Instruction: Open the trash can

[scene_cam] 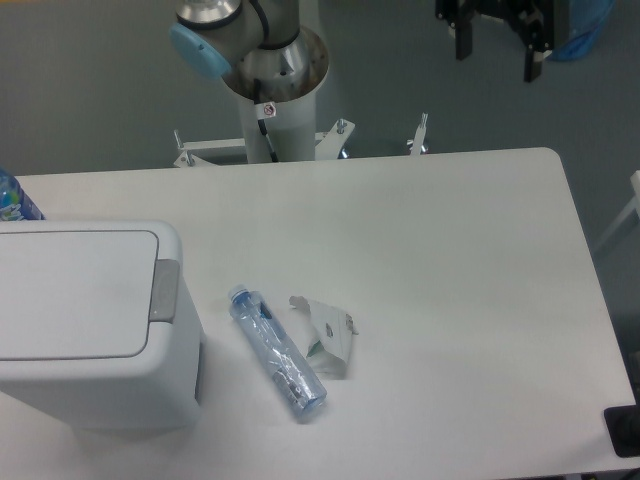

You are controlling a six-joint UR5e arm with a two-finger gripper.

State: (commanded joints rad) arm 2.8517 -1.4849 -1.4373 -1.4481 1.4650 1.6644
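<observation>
The trash can is a large boxy white bin at the table's left front. Its flat lid is closed, and the grey push-button tab sits on its right edge. My gripper hangs at the top right of the view, beyond the table's far edge and far from the bin. Its two black fingers stand wide apart with nothing between them.
A clear plastic bottle lies on the table just right of the bin, beside a crumpled white carton. A blue-capped bottle peeks in behind the bin at the left edge. The arm's base column stands behind the table.
</observation>
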